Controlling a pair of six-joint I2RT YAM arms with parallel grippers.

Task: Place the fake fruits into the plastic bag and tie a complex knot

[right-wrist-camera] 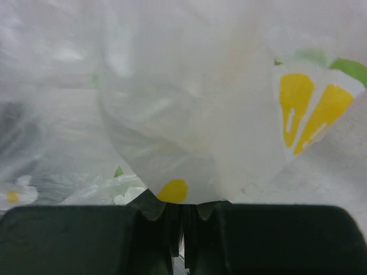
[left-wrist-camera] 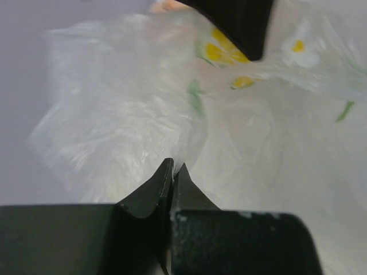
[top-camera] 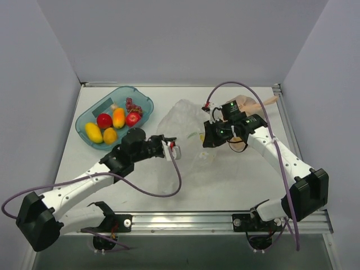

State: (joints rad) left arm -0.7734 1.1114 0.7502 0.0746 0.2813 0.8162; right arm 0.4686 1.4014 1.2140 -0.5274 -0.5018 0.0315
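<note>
The clear plastic bag, printed with small daisies, lies crumpled on the table's middle. My left gripper is shut on its near left edge, and the film fans out from the closed tips. My right gripper is shut on the bag's right edge, and the film rises from between its jaws. The fake fruits, yellow, orange and red, lie in the teal tray at the back left. No knot shows.
A peach-orange tied bag lies behind my right arm at the back right. A small purple bunch lies in the tray too. The right gripper's dark body shows at the top of the left wrist view.
</note>
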